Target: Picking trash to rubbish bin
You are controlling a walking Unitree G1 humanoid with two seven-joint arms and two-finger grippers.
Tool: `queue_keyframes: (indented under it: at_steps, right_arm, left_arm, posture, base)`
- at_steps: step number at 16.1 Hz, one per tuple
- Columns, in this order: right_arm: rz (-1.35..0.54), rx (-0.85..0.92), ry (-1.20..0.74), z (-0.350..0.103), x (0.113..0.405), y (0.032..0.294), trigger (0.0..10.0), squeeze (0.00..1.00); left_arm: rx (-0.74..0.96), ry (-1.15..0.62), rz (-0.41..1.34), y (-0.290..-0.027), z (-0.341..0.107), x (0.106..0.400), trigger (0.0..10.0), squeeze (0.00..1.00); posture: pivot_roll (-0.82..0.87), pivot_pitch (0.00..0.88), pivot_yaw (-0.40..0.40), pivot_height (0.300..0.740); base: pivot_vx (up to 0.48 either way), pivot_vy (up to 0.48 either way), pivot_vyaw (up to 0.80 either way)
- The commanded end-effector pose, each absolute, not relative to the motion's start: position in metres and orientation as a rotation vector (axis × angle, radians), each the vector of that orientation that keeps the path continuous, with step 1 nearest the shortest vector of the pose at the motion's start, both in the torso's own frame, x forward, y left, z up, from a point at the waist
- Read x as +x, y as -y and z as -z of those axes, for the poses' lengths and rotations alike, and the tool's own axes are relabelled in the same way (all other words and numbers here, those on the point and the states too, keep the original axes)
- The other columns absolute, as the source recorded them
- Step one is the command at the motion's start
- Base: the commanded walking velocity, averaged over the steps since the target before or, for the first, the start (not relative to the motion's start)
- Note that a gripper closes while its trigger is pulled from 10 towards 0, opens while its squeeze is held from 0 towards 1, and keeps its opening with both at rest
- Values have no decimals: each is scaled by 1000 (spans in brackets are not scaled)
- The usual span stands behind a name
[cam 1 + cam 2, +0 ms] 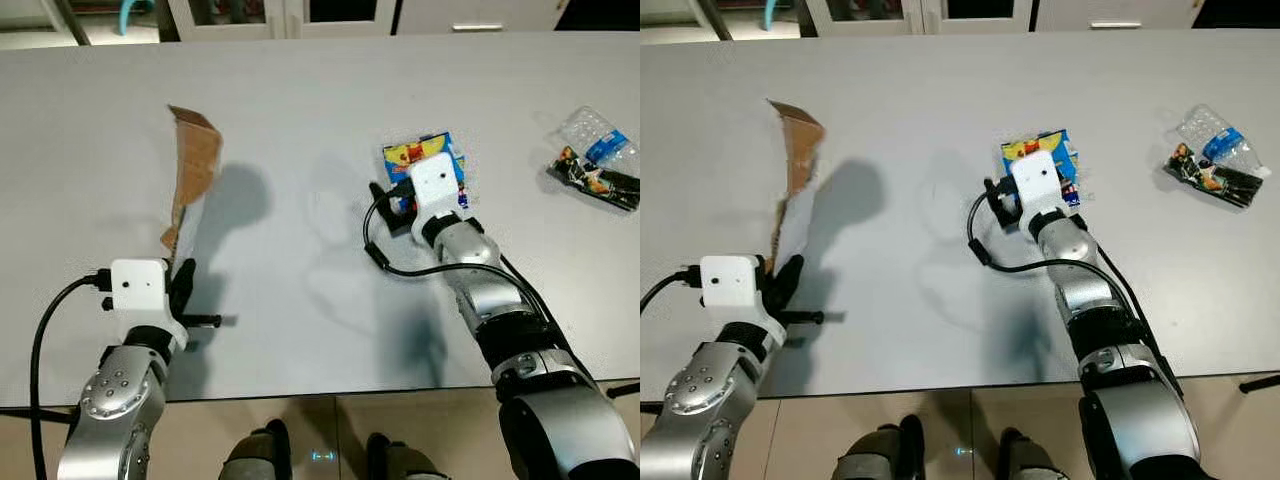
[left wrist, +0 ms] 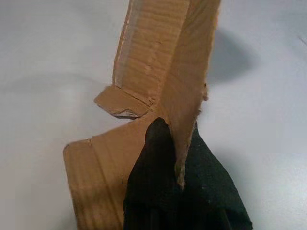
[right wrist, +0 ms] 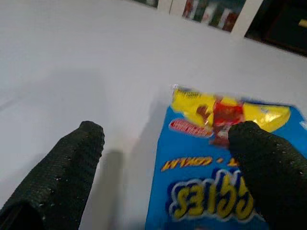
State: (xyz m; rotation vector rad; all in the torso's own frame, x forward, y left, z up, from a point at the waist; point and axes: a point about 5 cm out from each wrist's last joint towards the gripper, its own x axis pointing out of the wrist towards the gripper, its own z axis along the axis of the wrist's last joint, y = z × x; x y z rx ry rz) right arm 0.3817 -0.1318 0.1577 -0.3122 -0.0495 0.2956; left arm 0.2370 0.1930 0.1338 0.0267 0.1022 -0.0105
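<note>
A torn strip of brown cardboard (image 1: 192,165) stands upright above the grey table (image 1: 300,110) on the left, held at its lower end by my left gripper (image 1: 180,268), which is shut on it. In the left wrist view the cardboard (image 2: 158,67) rises from between the black fingers (image 2: 163,191). At centre right lies a blue and yellow snack packet (image 1: 425,160). My right gripper (image 3: 168,143) hangs open just over the near edge of that snack packet (image 3: 216,191), one finger (image 3: 268,167) above it and the other finger (image 3: 62,177) over bare table.
A crushed clear plastic bottle (image 1: 600,145) and a dark wrapper (image 1: 592,182) lie at the table's far right. White cabinets (image 1: 290,15) stand beyond the far edge. My feet (image 1: 320,455) show on the floor below the table's near edge.
</note>
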Motion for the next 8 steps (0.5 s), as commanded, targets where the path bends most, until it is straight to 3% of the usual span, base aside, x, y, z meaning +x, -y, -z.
queue_keyframes:
  at_steps: [1,8]
  right_arm:
    - [-287,-339,24,-157,384,132,10000,0]
    - [-313,-335,-145,-131,383,135,10000,0]
  left_arm:
    - [9,-167,37,-190,-123,231,10000,0]
    - [3,-163,43,-190,-125,233,10000,0]
  posture:
    - [83,243,33,740]
    - [81,242,30,740]
  base:
    - [0,0,0]
    - [0,0,0]
